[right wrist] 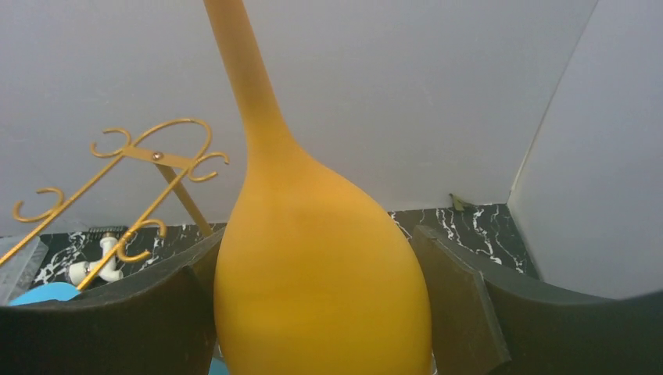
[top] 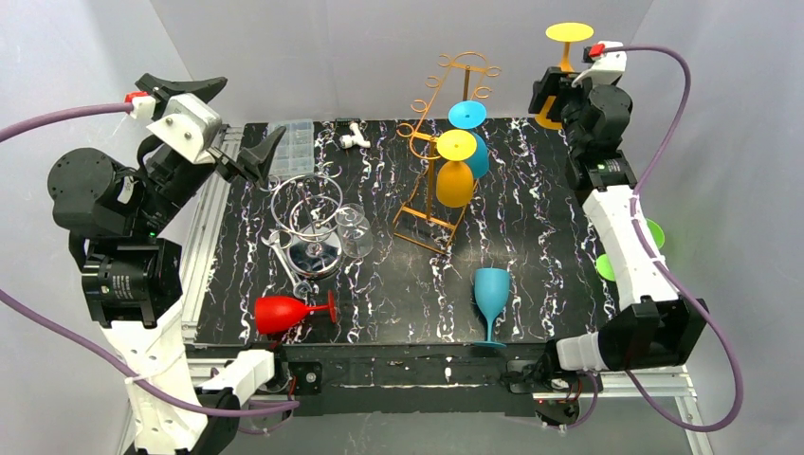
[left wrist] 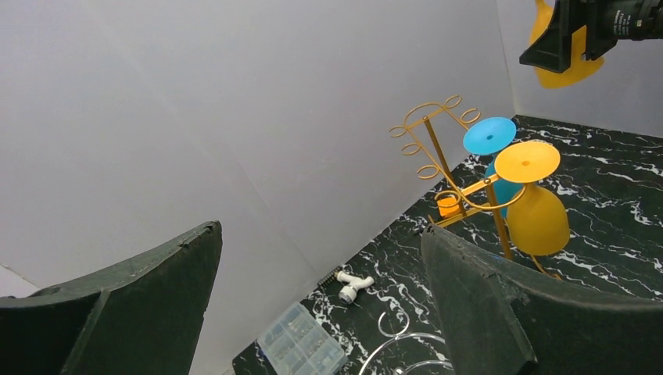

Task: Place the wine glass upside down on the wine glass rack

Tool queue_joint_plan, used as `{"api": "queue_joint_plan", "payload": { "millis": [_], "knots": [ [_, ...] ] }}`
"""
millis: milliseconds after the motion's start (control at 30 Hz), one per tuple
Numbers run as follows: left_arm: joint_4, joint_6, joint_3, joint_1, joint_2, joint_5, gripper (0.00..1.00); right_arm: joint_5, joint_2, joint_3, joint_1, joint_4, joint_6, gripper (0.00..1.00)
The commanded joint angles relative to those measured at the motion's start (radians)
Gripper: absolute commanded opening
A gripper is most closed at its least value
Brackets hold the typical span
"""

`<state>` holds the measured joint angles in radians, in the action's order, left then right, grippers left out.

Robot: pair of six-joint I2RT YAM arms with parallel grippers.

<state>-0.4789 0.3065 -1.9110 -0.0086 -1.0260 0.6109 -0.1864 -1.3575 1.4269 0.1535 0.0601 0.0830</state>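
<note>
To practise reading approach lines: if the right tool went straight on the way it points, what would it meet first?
Probably the back wall; the rack sits left of that line.

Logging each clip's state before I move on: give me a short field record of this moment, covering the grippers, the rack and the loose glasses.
right gripper: closed around yellow wine glass, stem up, raised at far right
left gripper: open, empty, at left
rack: blue glass and second yellow glass hanging inverted
on table: teal glass upright; red glass on its side
task status: held glass not yet on rack
</note>
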Motion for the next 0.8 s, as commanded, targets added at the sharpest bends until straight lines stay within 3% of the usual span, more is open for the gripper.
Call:
{"api": "queue_joint_plan", "payload": {
  "millis": [0,233,533,767],
  "knots": [
    [0.015,0.005,0.011,0.002,-0.009,-0.025,0.99,0.119,-0.019,-0.066,-0.036,0.270,0.031,0.49],
    [0.050,-0.006,0.041,0.002,-0.075,-0.030,0.99,0.180,-0.171,-0.086,-0.044,0.424,-0.009,0.49],
    [0.030,-0.019,-0.013,0.002,-0.179,-0.035,0.99,0.223,-0.462,0.041,-0.045,0.504,-0.080,0.46],
    [0.017,-0.003,-0.019,0.002,-0.189,-0.024,0.99,0.280,-0.492,0.027,-0.042,0.559,-0.065,0.44]
  ]
}}
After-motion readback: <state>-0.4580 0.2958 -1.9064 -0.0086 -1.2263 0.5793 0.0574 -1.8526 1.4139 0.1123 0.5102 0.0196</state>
